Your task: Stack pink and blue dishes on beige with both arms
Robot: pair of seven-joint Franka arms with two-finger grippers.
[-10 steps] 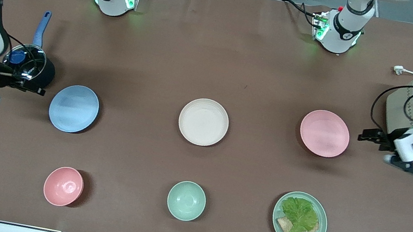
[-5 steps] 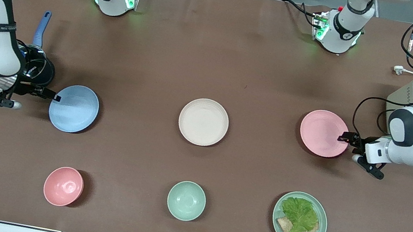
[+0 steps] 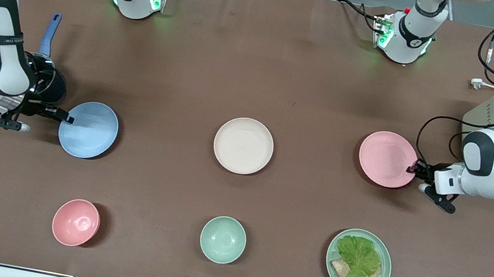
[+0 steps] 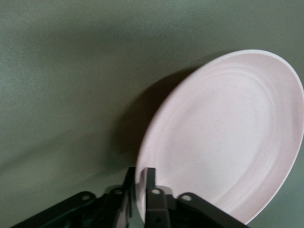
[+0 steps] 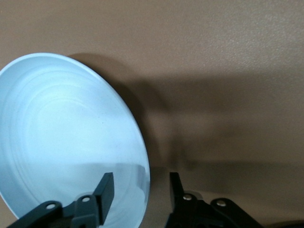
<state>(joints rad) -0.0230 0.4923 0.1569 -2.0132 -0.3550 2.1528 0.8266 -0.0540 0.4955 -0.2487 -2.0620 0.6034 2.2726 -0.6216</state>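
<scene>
The cream-beige plate (image 3: 243, 145) lies bare at the table's middle. The pale pink plate (image 3: 386, 158) sits toward the left arm's end. My left gripper (image 3: 415, 169) is at its outer rim. In the left wrist view that gripper (image 4: 139, 179) is shut on the pink plate (image 4: 228, 137), its rim pinched between the fingers. The light blue plate (image 3: 90, 131) lies toward the right arm's end. My right gripper (image 3: 66, 118) reaches its outer edge. In the right wrist view the right gripper (image 5: 140, 186) is open and straddles the rim of the blue plate (image 5: 61, 142).
A small pink bowl (image 3: 75, 222), a mint-green bowl (image 3: 222, 239) and a mint-green plate (image 3: 387, 272) with lettuce and bread line the edge nearest the camera. A black pot (image 3: 55, 87) with a blue handle stands beside the right gripper. A silver toaster (image 3: 482, 116) stands beside the left arm.
Both arms have swung inward from the table's ends. The left gripper reached the pink plate's rim and closed on it. The right gripper slid over the blue plate's edge.
</scene>
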